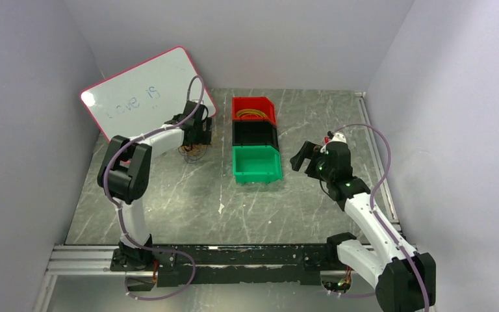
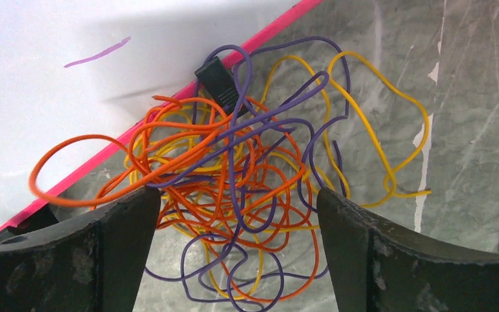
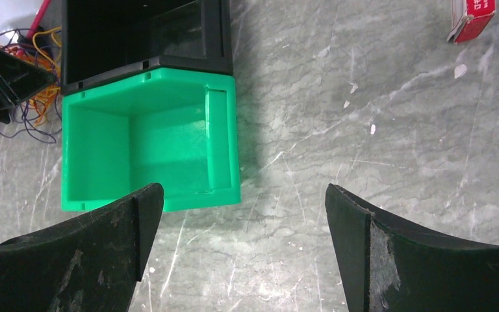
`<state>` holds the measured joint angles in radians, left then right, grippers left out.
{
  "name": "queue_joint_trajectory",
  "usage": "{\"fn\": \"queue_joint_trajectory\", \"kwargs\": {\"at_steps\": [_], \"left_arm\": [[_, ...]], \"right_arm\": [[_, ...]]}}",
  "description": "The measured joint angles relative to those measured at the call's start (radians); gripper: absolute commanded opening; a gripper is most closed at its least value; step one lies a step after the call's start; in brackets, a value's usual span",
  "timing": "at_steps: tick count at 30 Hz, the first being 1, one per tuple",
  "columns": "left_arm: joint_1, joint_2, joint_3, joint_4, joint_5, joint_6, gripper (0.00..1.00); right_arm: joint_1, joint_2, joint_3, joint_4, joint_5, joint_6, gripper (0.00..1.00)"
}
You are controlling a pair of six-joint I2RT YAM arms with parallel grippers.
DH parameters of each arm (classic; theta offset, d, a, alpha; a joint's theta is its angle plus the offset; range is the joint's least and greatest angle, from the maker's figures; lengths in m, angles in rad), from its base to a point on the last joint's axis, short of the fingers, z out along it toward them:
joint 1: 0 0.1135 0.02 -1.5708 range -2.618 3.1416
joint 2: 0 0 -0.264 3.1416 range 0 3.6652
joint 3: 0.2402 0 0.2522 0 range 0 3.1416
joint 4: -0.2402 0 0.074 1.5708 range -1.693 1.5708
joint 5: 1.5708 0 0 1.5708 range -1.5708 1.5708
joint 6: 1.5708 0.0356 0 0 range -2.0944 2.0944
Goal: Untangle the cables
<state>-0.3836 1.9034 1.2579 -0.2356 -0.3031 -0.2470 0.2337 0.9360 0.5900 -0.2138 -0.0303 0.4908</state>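
Observation:
The cables point(image 2: 234, 175) are a tangle of thin orange, yellow and purple wire loops lying on the grey table against the whiteboard's pink edge. In the top view the cables point(image 1: 193, 152) show as a small clump under my left gripper point(image 1: 196, 133). My left gripper point(image 2: 237, 214) is open, its fingers either side of the clump just above it, holding nothing. My right gripper point(image 1: 304, 157) is open and empty above bare table right of the green bin; it also shows in the right wrist view point(image 3: 243, 214). The cables point(image 3: 36, 97) appear at that view's far left.
Three bins stand in a row mid-table: red point(image 1: 254, 109) with yellow wire coiled inside, black point(image 1: 255, 134), green point(image 1: 256, 164). A whiteboard point(image 1: 144, 91) leans at the back left. A small red-and-white box point(image 3: 471, 16) lies behind the right gripper. Grey walls enclose the table.

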Motion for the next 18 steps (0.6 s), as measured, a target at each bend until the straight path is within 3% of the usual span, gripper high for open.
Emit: {"fn": "queue_joint_trajectory", "kwargs": {"at_steps": [18], "left_arm": [[0.0,0.083,0.039,0.027,0.0,-0.002,0.3]], "right_arm": [[0.0,-0.025,-0.016,-0.001,-0.012,0.018,0.98]]}}
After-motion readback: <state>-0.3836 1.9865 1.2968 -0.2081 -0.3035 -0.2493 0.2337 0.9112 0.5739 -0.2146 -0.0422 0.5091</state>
